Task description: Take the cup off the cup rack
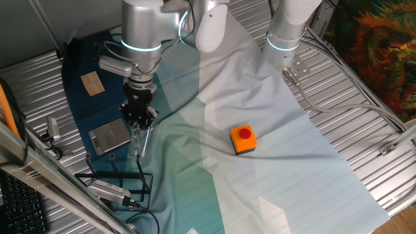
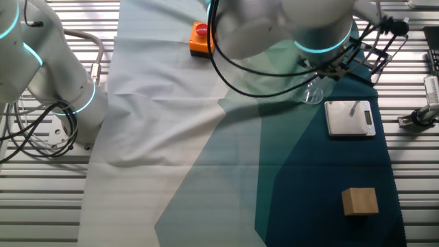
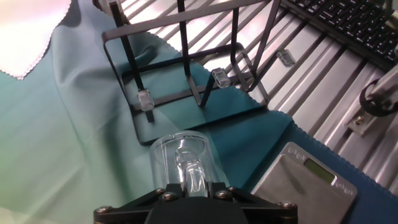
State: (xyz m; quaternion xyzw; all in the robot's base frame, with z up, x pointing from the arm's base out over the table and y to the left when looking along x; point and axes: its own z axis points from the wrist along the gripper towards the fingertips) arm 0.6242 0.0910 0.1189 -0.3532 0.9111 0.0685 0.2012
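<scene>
Clearly, the hand [image 3: 186,186] grips the transparent, colourless, round-rimmed cup [image 3: 183,155].

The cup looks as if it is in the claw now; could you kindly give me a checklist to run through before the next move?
1. Claw shut on the cup: ok, one finger shows inside the glass.
2. Cup free of the cup rack: ok, the rack stands apart behind it and its prongs are bare.
3. Cup lifted clear of the cloth: cannot tell.
4. Grey scale not touching the cup: ok, it lies beside it with a gap.
5. Orange button box out of the way: ok, it sits well off to the side.
</scene>
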